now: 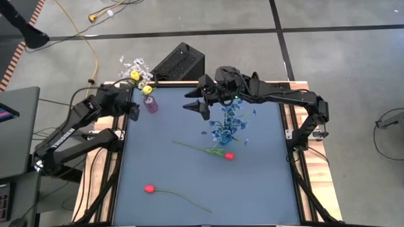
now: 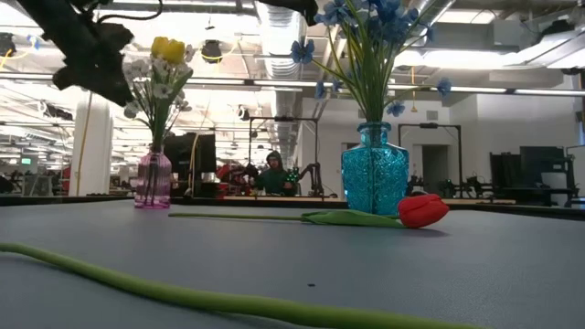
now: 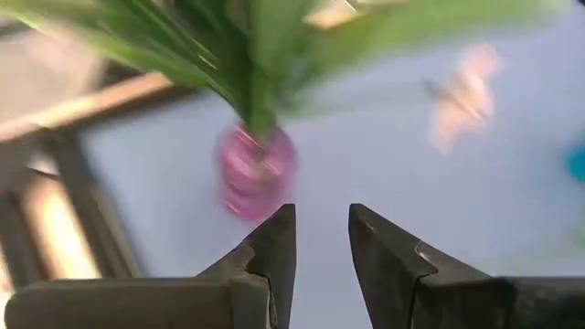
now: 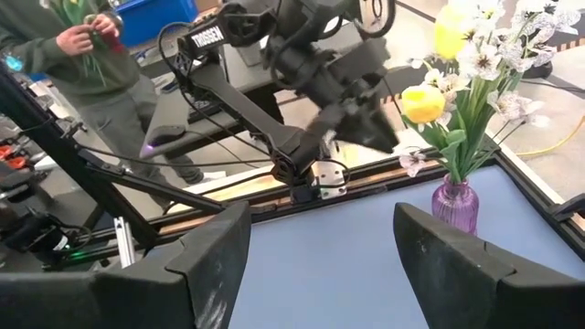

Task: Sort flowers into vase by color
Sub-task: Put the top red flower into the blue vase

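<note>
- i had the left tool (image 1: 134, 101) up beside the pink vase (image 1: 151, 104) at the far left corner of the counter (image 1: 189, 183). in its own wrist view its fingers (image 3: 274, 247) stood a little apart with nothing between them, and the pink vase sat just beyond them.
- the pink vase stood upright and held two yellow buds (image 1: 135, 75) and white blossoms (image 2: 146, 68), all on green stems.
- my right tool (image 1: 197, 104) hung over the far middle of the counter, between the two vases. its fingers (image 4: 215, 251) were spread wide and it held nothing.
- the blue vase (image 2: 375, 169) stood upright near the middle of the counter with a bunch of blue flowers (image 1: 228, 123) in it.
- one red tulip (image 1: 228, 156) lay flat on the counter just in front of the blue vase, its stem running off toward the left side.
- a second red tulip (image 1: 149, 188) lay nearer the front left, well apart from both vases, its stem trailing toward the front middle.
- a black box (image 1: 180, 63) sat behind the far edge of the counter.
- through the right wrist view i saw a person in a green top (image 4: 82, 55) beyond the counter, with something red in their hands.
</note>
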